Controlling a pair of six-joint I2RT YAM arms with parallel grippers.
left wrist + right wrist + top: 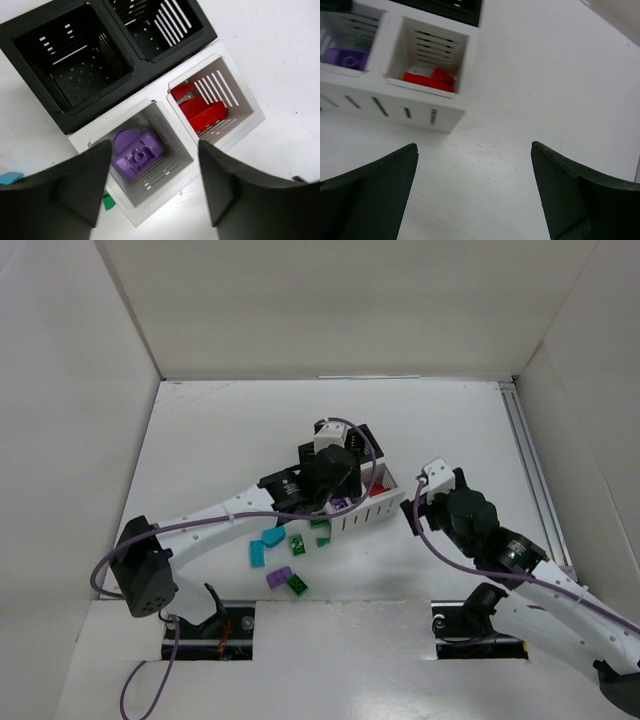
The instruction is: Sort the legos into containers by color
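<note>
Hovering over the white bin, our left gripper has its fingers apart, nothing between them. We see a purple lego lying in the cell below and red legos in the next cell. The black bin sits just beside it. Our right gripper gapes wide over the table by the red cell. Loose legos lie near the white bin.

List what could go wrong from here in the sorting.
The left gripper hangs open over the white bin, above the cell holding a purple brick; a sideways exit might snag the rim and shift the bin. The loose bricks lie scattered to its left, teal beside green, so one grasp may take two colours. The right gripper hangs open close by; the arms could clash.
</note>
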